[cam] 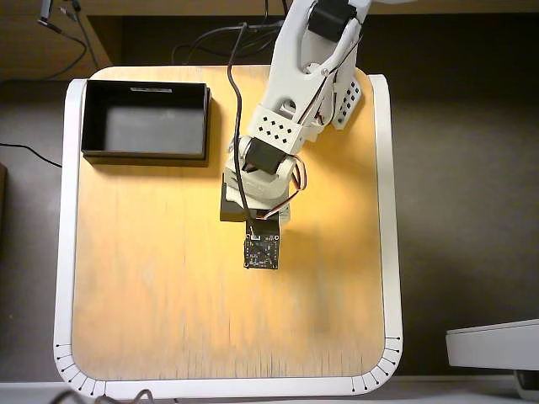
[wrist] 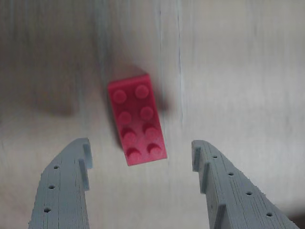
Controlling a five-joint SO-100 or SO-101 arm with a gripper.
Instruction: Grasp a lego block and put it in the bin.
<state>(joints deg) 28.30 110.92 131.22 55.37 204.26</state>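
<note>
Looking through the wrist view, we've got the red lego block (wrist: 137, 119) lying flat on the pale wood surface (wrist: 238, 71), studs up, two rows of four. It sits a bit skewed, its near end swung slightly to the right. The claw (wrist: 140, 155) is partly open, gripping nothing: one grey printed finger (wrist: 64, 188) comes up at the lower left and the other at the lower right, and the near end of the block falls between the two tips without touching either. There's clear surface showing on both sides of the brick.

From the overhead view we can't see the block at all, since the white arm (cam: 295, 101) and the small square circuit board (cam: 262, 252) at its wrist cover that spot around the middle of the surface. The arm reaches in from the far edge toward the centre. The bin (cam: 88, 118) is a shallow black box with a dark grey floor, parked at the far left corner of the surface, well apart from the claw, and we see nothing inside it. Black cables (cam: 240, 93) run along the arm.
</note>
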